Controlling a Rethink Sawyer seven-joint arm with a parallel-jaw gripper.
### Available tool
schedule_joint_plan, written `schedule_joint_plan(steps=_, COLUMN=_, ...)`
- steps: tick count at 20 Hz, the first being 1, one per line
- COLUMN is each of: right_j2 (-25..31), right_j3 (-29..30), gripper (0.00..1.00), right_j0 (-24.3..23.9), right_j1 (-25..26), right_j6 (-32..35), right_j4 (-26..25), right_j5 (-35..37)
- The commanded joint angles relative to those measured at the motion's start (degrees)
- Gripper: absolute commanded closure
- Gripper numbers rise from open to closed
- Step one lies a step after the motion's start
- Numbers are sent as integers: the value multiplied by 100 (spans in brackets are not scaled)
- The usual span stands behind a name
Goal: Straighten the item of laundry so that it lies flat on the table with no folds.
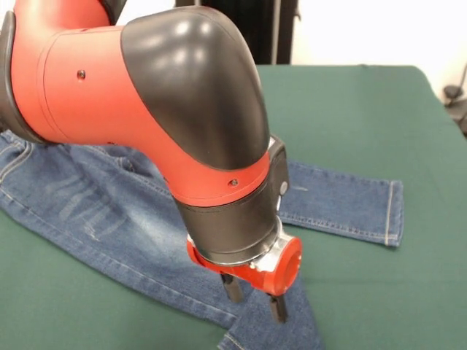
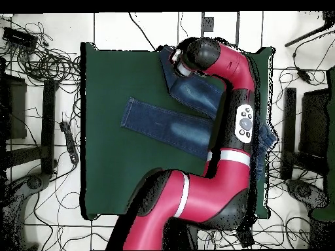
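— From the front, where are you?

— My arm fills the upper left. My gripper hangs low in the near middle, its two dark fingers parted with a gap between them and nothing held. The tips are just above, or perhaps touching, the jeans; I cannot tell which.

— And the jeans?

— They spread from the left edge toward the near middle. One leg runs right, flat, its hemmed cuff well short of the table's right edge. The other leg heads near, under my gripper, and out of the bottom of the picture. The table is bare green to the far right and in the near left corner.

— From overhead?

— My arm curves up the right side, covering the waist end. One leg lies flat pointing left, its cuff in the left part of the table. The other leg angles toward the top edge, with my wrist over its end. My gripper is hidden there. The far left edge of the table is open.
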Motion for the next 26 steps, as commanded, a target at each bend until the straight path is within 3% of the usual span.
schedule_joint_plan(steps=1, right_j2=841, right_j3=1379, gripper=0, right_j0=134, right_j1=31, right_j6=498, right_j4=508, right_j5=-303)
schedule_joint_plan(steps=6, right_j2=835, right_j3=1614, gripper=0, right_j0=178, right_j1=-40, right_j6=740, right_j4=761, right_j5=-459)
schedule_joint_plan(steps=11, right_j2=835, right_j3=1610, gripper=0, right_j0=233, right_j1=11, right_j6=575, right_j4=875, right_j5=-570)
schedule_joint_plan(steps=20, right_j2=-159, right_j3=1119, gripper=0, right_j0=423, right_j1=-128, right_j6=166, right_j4=-2, right_j5=293)
schedule_joint_plan(steps=26, right_j2=-306, right_j3=1025, gripper=0, right_j0=524, right_j1=-281, right_j6=-104, right_j4=-327, right_j5=608)
